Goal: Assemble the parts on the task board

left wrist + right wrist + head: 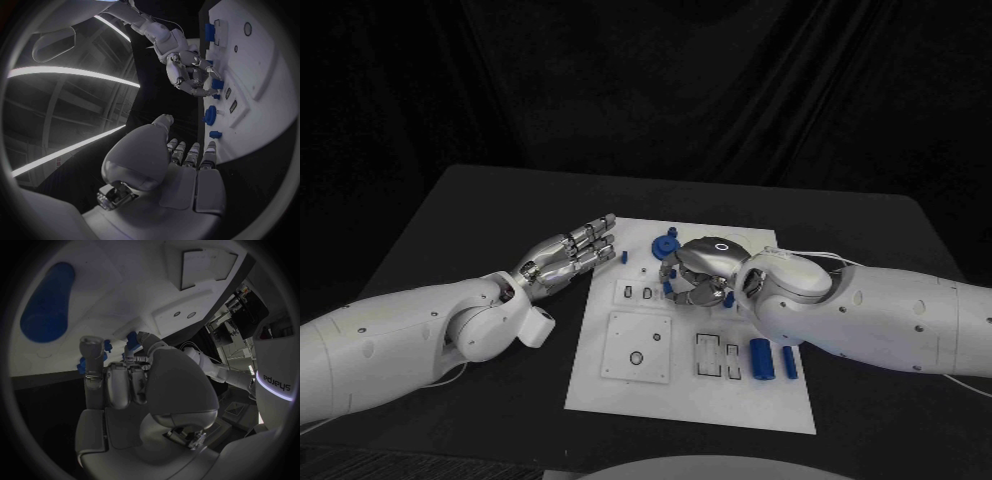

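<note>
I see my right hand (705, 272) curled over the white board's (668, 395) far end — fingers clamped on a small blue part (216, 83). My left hand (571, 253) hovers beside the board's edge, fingers straight, together, holding nothing.

a black table (473, 200) under the hands, black drapes (646, 80) hanging behind; long ceiling light strips (69, 72) overhead.
</note>
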Robot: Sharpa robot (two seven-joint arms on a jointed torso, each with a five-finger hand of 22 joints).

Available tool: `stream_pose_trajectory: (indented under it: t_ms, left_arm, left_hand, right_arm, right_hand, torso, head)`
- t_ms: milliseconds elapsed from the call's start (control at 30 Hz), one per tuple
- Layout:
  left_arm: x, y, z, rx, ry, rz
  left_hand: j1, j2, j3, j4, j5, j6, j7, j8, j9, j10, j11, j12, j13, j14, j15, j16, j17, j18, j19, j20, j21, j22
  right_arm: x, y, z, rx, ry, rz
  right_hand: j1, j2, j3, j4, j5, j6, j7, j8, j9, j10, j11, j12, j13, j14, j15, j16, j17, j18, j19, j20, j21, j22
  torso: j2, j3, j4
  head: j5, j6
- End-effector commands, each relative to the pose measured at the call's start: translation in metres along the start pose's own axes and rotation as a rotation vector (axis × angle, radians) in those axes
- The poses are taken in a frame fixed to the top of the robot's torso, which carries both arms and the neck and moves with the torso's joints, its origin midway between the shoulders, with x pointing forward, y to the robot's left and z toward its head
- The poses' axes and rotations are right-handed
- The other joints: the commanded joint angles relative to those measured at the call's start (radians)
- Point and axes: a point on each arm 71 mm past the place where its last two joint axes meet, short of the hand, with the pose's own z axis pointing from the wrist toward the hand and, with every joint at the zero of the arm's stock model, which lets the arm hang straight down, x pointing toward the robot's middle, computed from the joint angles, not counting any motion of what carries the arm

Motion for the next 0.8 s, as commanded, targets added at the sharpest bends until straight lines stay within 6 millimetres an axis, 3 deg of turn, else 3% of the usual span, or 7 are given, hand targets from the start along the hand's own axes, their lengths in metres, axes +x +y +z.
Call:
stream_pose_trajectory:
  t_ms: [33,167,333,533,800]
  left_arm:
    - [0.0024,-0.0003,0.0006,0.009,0.014,-0.009]
    - [0.0023,-0.0002,0.0005,0.008,0.014,-0.009]
    - [0.0022,0.0,0.0005,0.007,0.014,-0.009]
    - [0.0023,0.0002,0.0006,0.005,0.015,-0.01]
    - [0.0024,0.0004,0.0007,0.004,0.016,-0.01]
  left_hand:
    - [-0.005,0.002,0.004,0.001,0.0,0.0,0.008,0.006,0.001,-0.003,0.007,-0.006,-0.001,0.001,0.008,-0.004,-0.001,0.009,-0.002,0.008,0.0,0.001]
    - [-0.005,0.003,0.006,0.0,0.0,0.001,0.008,0.006,0.001,-0.003,0.008,-0.006,-0.001,0.001,0.009,-0.004,-0.001,0.009,-0.002,0.009,0.0,0.001]
    - [-0.005,0.003,0.006,0.0,0.0,0.001,0.008,0.006,0.001,-0.003,0.008,-0.006,-0.001,0.001,0.009,-0.004,-0.001,0.009,-0.002,0.009,0.0,0.001]
    - [-0.005,0.003,0.006,0.0,0.0,0.001,0.008,0.006,0.001,-0.003,0.008,-0.006,-0.001,0.001,0.009,-0.004,-0.001,0.009,-0.002,0.009,0.0,0.001]
    - [-0.006,0.003,0.007,-0.001,0.0,0.002,0.011,0.006,0.001,-0.003,0.008,-0.006,-0.001,0.001,0.009,-0.004,-0.001,0.009,-0.002,0.01,0.0,0.001]
  right_arm:
    - [0.0083,-0.0022,-0.0011,0.033,0.054,-0.011]
    - [0.0088,-0.002,-0.0011,0.037,0.058,-0.011]
    - [0.0094,-0.0021,-0.0012,0.043,0.062,-0.011]
    - [0.0098,-0.0024,-0.0011,0.048,0.066,-0.012]
    - [0.0101,-0.0032,-0.0014,0.054,0.069,-0.012]
  right_hand:
    - [0.0,-0.005,0.001,-0.008,-0.014,-0.019,0.005,-0.017,-0.007,0.056,0.007,-0.003,0.155,0.064,0.009,-0.001,0.011,0.007,0.001,0.005,-0.004,0.002]
    - [-0.003,-0.006,0.001,-0.011,-0.047,-0.027,0.009,-0.037,-0.014,0.056,0.008,-0.003,0.155,0.063,0.01,-0.001,0.009,0.007,0.002,0.006,-0.007,0.004]
    - [-0.011,-0.009,-0.01,-0.014,-0.139,-0.035,0.013,-0.068,-0.027,0.056,0.011,-0.003,0.154,0.063,0.011,0.0,0.006,0.007,0.003,0.008,-0.014,0.006]
    - [-0.011,-0.01,-0.015,-0.017,-0.164,-0.051,0.017,-0.09,-0.038,0.055,0.011,-0.005,0.153,0.062,0.012,0.0,0.004,0.008,0.004,0.009,-0.018,0.008]
    - [-0.011,-0.013,-0.034,-0.018,-0.228,-0.099,0.018,-0.141,-0.07,0.052,0.009,-0.009,0.148,0.061,0.011,0.0,-0.001,0.009,0.006,0.009,-0.029,0.01]
  torso:
    - [0.0,0.0006,-0.0003]
    - [0.001,0.001,0.0]
    - [0.0,0.0007,-0.0004]
    - [0.0,0.0007,-0.0003]
    - [0.0,0.0011,-0.0004]
  head:
    - [-0.001,-0.002]
    - [-0.002,-0.003]
    - [-0.001,-0.003]
    - [-0.002,-0.003]
    - [-0.002,-0.006]
